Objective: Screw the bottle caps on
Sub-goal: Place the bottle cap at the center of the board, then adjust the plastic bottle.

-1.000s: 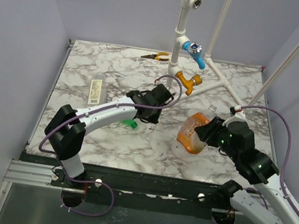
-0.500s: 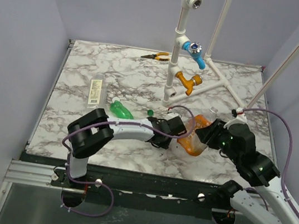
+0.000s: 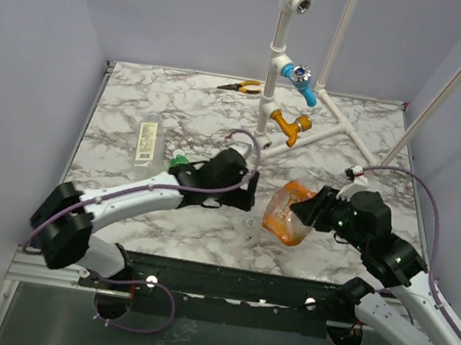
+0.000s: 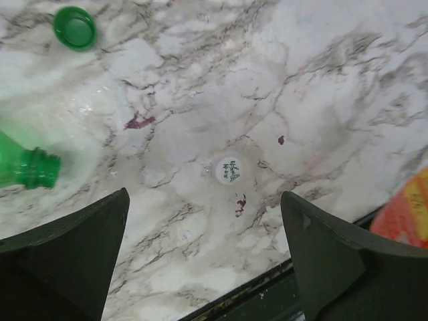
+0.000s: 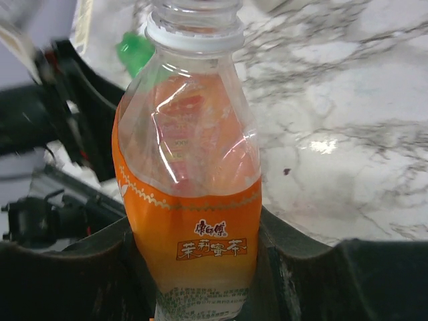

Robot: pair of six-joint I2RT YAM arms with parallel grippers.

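White cap (image 4: pixel 230 169) on the marble (image 4: pixel 321 80) below the wide-spread left hand (image 4: pixel 204 200); orange bottle (image 5: pixel 190 200) pinched in the right hand (image 5: pixel 194 231)

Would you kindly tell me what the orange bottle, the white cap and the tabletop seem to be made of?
The orange bottle: thin clear plastic, glossy; see-through above its printed orange label.
The white cap: probably opaque moulded plastic, green print on top.
The tabletop: marble-patterned, slightly glossy with light reflections; real stone or laminate, I cannot tell.
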